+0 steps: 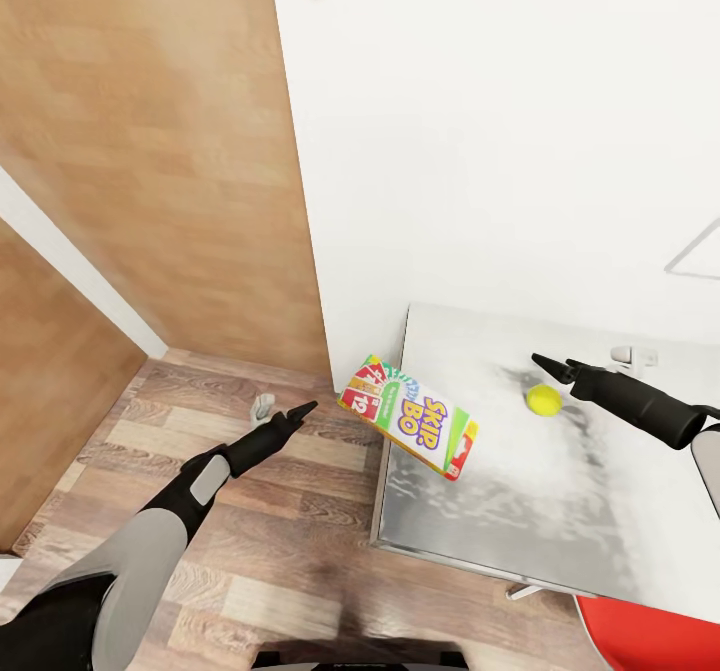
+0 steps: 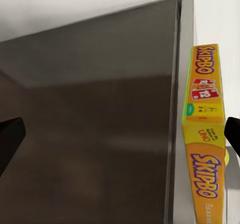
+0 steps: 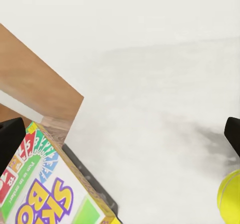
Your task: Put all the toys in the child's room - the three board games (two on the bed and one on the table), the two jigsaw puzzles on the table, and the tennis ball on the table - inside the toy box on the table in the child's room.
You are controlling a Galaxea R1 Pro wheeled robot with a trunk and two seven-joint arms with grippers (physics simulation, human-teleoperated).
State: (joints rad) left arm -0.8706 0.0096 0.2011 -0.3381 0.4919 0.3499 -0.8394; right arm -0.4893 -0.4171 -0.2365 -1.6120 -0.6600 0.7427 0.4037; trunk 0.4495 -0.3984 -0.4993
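Tennis ball (image 3: pixel 231 196) cut off at frame edge

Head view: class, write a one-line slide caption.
SKIP BO box overhangs the table edge; tennis ball lies beside the right gripper.

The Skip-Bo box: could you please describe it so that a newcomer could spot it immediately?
Find the pale table standing against the white wall. At its left edge, overhanging the wood floor, lies the flat game box. Unlike the small plain yellow-green ball nearby, it is rectangular, multicoloured and lettered SKIP BO.
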